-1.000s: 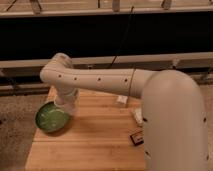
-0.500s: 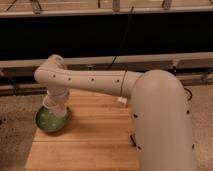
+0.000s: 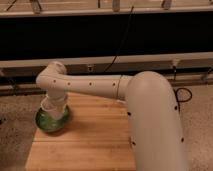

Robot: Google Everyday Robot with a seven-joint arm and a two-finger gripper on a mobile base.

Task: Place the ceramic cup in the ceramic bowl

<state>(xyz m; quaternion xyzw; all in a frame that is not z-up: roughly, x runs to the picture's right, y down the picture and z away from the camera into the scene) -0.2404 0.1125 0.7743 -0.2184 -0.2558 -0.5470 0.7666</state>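
While my gripper (image 3: 52,109) hangs over the round green-glazed ceramic bowl (image 3: 44,123), a careless release could tip the small pale ceramic cup (image 3: 50,106) onto the rim.

White arm (image 3: 100,87) reaches from near right across to far left, wrist bent straight down. Gripper (image 3: 53,107) points down at left, mostly hidden below wrist.

A light wooden butcher-block table (image 3: 90,142) carried the ceramic bowl (image 3: 51,121) at its ten o'clock corner, the gripper (image 3: 54,107) positioned directly above the bowl.
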